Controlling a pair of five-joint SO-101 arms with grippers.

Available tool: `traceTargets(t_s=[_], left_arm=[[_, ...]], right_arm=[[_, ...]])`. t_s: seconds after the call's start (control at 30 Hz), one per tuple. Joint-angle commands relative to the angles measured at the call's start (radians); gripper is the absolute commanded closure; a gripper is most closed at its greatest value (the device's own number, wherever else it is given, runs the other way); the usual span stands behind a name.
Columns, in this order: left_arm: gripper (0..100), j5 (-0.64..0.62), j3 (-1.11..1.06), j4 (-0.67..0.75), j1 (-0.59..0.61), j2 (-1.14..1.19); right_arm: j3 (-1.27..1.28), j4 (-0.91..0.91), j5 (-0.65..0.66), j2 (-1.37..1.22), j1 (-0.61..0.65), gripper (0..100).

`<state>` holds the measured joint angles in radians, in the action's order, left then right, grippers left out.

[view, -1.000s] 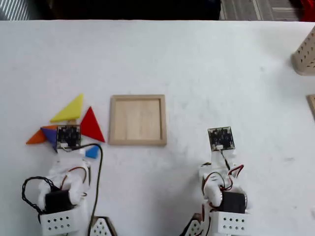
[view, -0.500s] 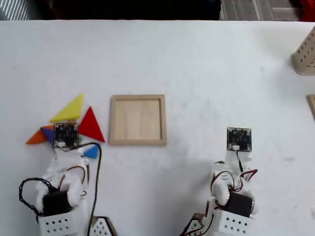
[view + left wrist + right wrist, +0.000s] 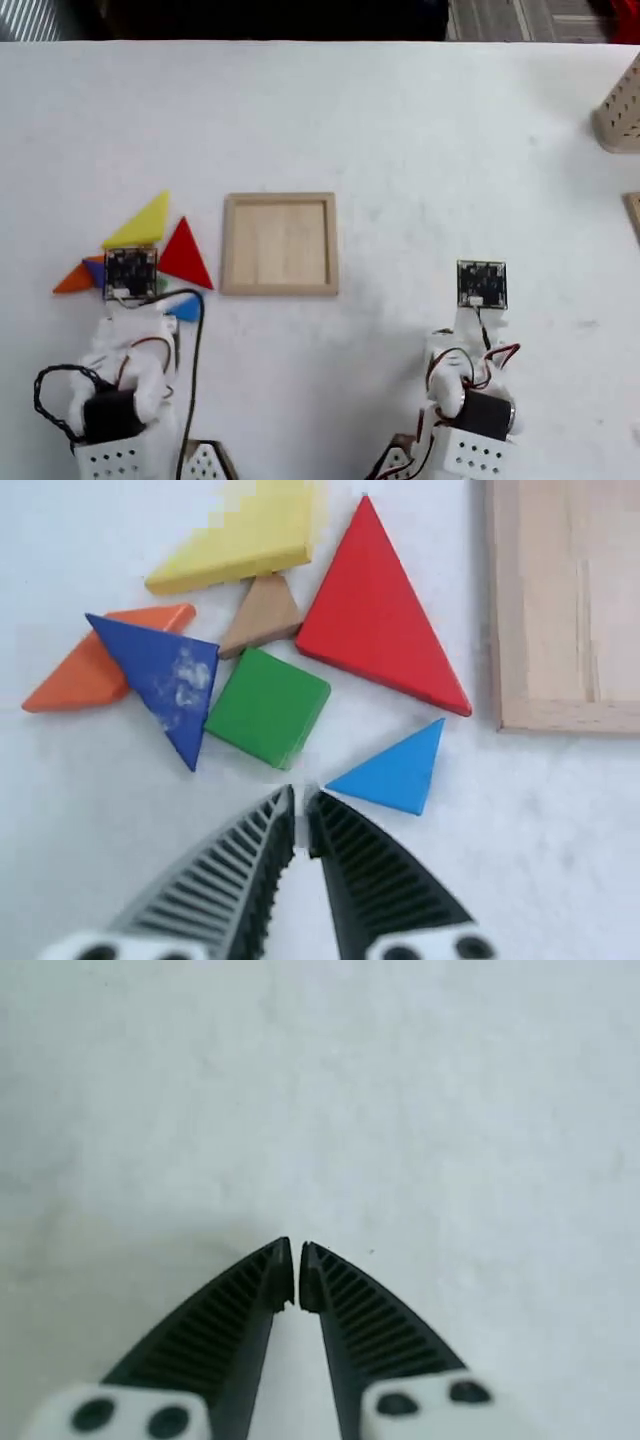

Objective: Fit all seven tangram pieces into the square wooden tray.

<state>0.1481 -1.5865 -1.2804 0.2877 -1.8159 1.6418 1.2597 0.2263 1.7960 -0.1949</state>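
seven pieces (image 3: 268,705) beside empty tray (image 3: 279,244)

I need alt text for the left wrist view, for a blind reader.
Seven coloured wooden tangram pieces lie clustered on the white table beside a corner of the square wooden tray; the shut left pincer points at them.

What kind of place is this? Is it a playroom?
Probably a robot workbench, not a playroom: a left arm and right arm sit at a white table with a wooden tray and coloured tangram pieces.
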Motion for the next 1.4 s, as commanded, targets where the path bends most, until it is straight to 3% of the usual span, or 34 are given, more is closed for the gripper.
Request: traceTargets(t_s=[0.0,0.13,0.4,0.57,0.7,0.83,0.97,1.1,1.37], left_arm=[[81,0.0,0.149,-0.003,0.007,0.002],[83,-0.005,0.302,-0.002,0.027,0.163],[82,-0.005,0.727,-0.008,0.027,0.788],[75,-0.002,0.825,0.009,0.025,0.98],[69,0.015,0.829,0.109,0.027,1.036],[66,0.199,0.783,0.204,0.021,1.11],[66,0.316,0.701,0.448,0.05,1.225],[66,0.483,0.694,0.582,0.084,1.363],[70,0.649,0.694,0.838,0.102,1.535]], right_arm=[[-0.008,-0.012,-0.002,0.007,0.01,98.0],[-0.006,-0.008,-0.002,0.005,0.004,98.0],[0.011,-0.012,-0.002,0.005,0.002,98.0],[0.014,-0.012,-0.002,0.005,0.002,98.0],[0.015,-0.012,-0.002,0.005,0.002,98.0],[0.015,-0.012,-0.002,0.005,0.002,98.0],[0.015,-0.012,-0.002,0.005,0.002,98.0],[0.015,-0.012,-0.002,0.005,0.002,98.0],[0.015,-0.012,-0.002,0.005,0.004,98.0]])
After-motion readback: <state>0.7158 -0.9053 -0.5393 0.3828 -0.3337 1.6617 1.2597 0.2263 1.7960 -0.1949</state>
